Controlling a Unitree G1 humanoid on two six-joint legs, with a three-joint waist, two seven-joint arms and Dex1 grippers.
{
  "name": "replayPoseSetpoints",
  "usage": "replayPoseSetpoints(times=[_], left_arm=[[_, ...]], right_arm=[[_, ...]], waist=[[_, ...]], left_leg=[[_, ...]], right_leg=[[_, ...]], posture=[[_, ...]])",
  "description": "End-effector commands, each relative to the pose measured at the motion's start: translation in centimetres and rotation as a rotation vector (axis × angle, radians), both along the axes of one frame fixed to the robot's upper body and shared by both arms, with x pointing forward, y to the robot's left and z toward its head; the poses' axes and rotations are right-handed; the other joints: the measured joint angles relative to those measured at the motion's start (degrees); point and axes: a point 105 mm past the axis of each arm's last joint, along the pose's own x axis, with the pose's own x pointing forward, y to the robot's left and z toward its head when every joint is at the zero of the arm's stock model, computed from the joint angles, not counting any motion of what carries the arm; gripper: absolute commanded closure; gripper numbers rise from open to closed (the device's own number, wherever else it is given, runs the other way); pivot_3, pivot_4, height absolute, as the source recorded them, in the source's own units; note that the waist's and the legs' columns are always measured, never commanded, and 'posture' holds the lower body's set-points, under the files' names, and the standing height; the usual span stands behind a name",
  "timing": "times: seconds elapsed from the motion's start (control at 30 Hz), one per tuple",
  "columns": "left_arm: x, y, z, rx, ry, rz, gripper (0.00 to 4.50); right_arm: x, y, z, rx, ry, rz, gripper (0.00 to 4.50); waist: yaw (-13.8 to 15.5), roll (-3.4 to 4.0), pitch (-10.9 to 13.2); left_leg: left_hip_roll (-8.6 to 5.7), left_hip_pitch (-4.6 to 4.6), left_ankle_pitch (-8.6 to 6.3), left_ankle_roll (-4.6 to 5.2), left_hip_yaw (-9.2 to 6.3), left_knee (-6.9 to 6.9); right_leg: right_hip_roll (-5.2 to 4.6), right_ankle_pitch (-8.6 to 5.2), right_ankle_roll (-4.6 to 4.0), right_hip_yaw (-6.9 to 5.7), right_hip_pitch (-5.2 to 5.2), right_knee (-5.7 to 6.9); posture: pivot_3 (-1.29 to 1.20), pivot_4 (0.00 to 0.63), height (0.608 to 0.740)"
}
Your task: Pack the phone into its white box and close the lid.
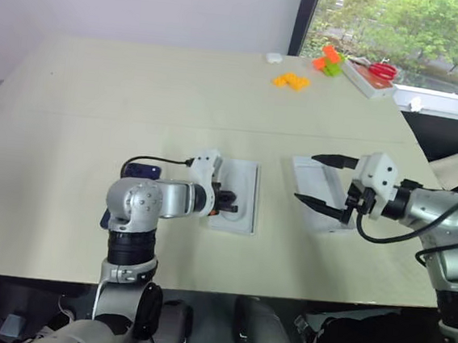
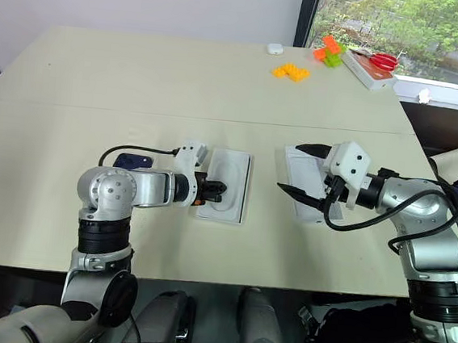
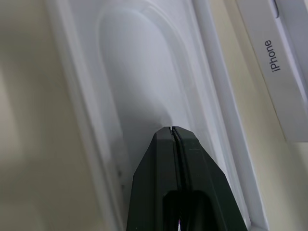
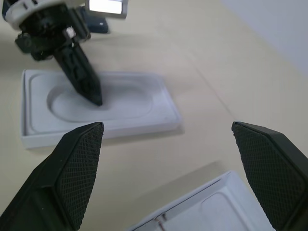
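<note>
The white box [image 1: 243, 191] lies at the table's middle with a flat white insert [image 4: 120, 103] with an oval recess lying in it. My left gripper [image 1: 230, 200] is shut and holds nothing. Its tip [image 4: 97, 100] points down into the recess, at or just above the surface. The dark blue phone [image 1: 141, 170] lies flat to the box's left, partly hidden behind my left arm. To the right lies the lid [image 1: 311, 178], white, with "iPhone" printed on its side [image 3: 284, 72]. My right gripper [image 1: 306, 177] hovers over the lid, wide open and holding nothing.
Near the far edge of the table lie orange bricks [image 1: 290, 81], an orange and green brick cluster [image 1: 329, 63], a small white object [image 1: 273, 58] and a flat box with red scissors [image 1: 374, 75]. The table's near edge runs just under both arms.
</note>
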Motion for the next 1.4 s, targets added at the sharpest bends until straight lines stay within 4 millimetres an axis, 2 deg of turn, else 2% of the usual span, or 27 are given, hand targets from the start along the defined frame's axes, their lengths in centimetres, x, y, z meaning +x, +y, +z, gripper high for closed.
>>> replayPoseSetpoints(times=[0.03, 0.13, 0.3, 0.43, 0.53, 0.67, 0.8, 0.93, 1.07, 1.13, 1.3, 1.4], left_arm=[[-0.3, -0.3, -1.0, 0.025, 0.031, -0.020, 4.42], [-0.6, -1.5, -0.9, -0.084, 0.095, -0.039, 4.42], [-0.2, -1.5, -1.7, -0.016, 0.075, -0.050, 4.42], [-0.1, -1.7, -1.0, -0.038, 0.055, -0.061, 4.42], [0.1, -0.9, -0.8, -0.011, 0.029, -0.048, 4.42], [0.5, 0.0, 1.1, -0.021, -0.067, -0.046, 4.42], [0.4, 0.5, 4.7, -0.041, -0.245, -0.105, 4.42], [0.1, 1.9, 6.3, -0.012, -0.339, -0.141, 4.42], [0.1, 4.9, 8.4, 0.012, -0.471, -0.173, 4.42], [0.3, 6.4, 8.0, 0.074, -0.491, -0.177, 4.42], [1.1, 9.1, 8.8, 0.081, -0.556, -0.137, 4.42], [1.2, 11.2, 9.2, 0.021, -0.550, -0.096, 4.42]], right_arm=[[0.2, 0.2, 0.9, 0.011, -0.048, 0.000, 0.00], [0.3, 0.3, 0.9, 0.015, -0.050, -0.005, 0.00], [0.5, 0.2, 1.1, 0.014, -0.062, -0.012, 0.00], [0.5, 0.2, 1.1, 0.013, -0.068, -0.015, 0.00], [0.6, 0.0, 1.0, 0.009, -0.069, -0.022, 0.00], [0.6, 0.0, 1.1, 0.021, -0.069, -0.025, 0.00], [0.7, 0.0, 1.2, 0.032, -0.067, -0.024, 0.00], [0.6, 0.3, 1.0, 0.029, -0.054, -0.007, 0.00], [0.6, 0.8, 1.2, 0.031, -0.054, 0.010, 0.00], [0.6, 1.2, 1.3, 0.041, -0.049, 0.021, 0.00], [0.2, 2.9, 0.6, 0.060, -0.026, 0.058, 0.00], [0.4, 3.5, 0.8, 0.072, -0.029, 0.062, 0.00]], waist=[[0.00, 0.00, 0.00], [0.08, 0.00, 0.00], [0.01, 0.01, -0.01], [0.10, 0.01, -0.01], [0.00, 0.01, -0.01], [-0.32, 0.02, 0.00], [-0.16, 0.05, 0.03], [-0.10, 0.06, 0.03], [-0.33, 0.08, 0.05], [-0.35, 0.13, 0.07], [0.03, 0.14, 0.09], [-0.08, 0.15, 0.09]], left_leg=[[0.00, 0.01, 0.00, 0.00, -0.01, 0.00], [0.00, 0.01, 0.00, 0.00, -0.02, 0.00], [-0.01, 0.01, 0.00, 0.01, -0.02, 0.00], [-0.01, 0.05, 0.00, 0.00, -0.03, 0.02], [-0.01, 0.05, 0.00, 0.01, -0.04, 0.03], [0.02, 0.03, 0.00, 0.01, -0.04, 0.01], [0.06, -0.01, 0.00, 0.01, -0.06, -0.02], [0.04, -0.05, 0.00, 0.00, -0.05, -0.03], [0.03, -0.07, 0.00, 0.01, -0.02, -0.05], [0.06, -0.06, 0.00, 0.00, -0.02, -0.08], [0.07, -0.11, 0.00, 0.01, -0.03, -0.09], [0.05, -0.15, -0.01, 0.03, 0.01, -0.08]], right_leg=[[0.00, 0.00, 0.00, 0.00, 0.02, 0.00], [0.01, -0.01, 0.00, -0.02, 0.02, 0.00], [0.00, -0.01, 0.01, -0.02, 0.02, -0.02], [-0.01, -0.01, 0.01, -0.03, 0.07, -0.01], [-0.01, -0.01, 0.02, -0.04, 0.08, -0.01], [0.02, 0.01, 0.05, -0.03, 0.05, -0.02], [0.05, 0.03, 0.06, -0.05, -0.02, 0.01], [0.02, 0.04, -0.04, -0.05, -0.04, -0.02], [0.01, 0.06, -0.10, -0.03, -0.07, -0.03], [0.04, 0.06, -0.13, -0.04, -0.11, 0.00], [0.02, 0.04, -0.13, -0.04, -0.12, -0.02], [-0.03, 0.06, -0.16, -0.04, -0.15, -0.04]], posture=[[0.00, 0.150, 0.740], [0.00, 0.150, 0.740], [0.00, 0.150, 0.740], [0.00, 0.150, 0.740], [0.00, 0.150, 0.740], [0.00, 0.150, 0.740], [0.00, 0.150, 0.740], [0.00, 0.150, 0.740], [0.00, 0.150, 0.740], [0.00, 0.150, 0.740], [0.00, 0.150, 0.740], [0.00, 0.150, 0.740]])
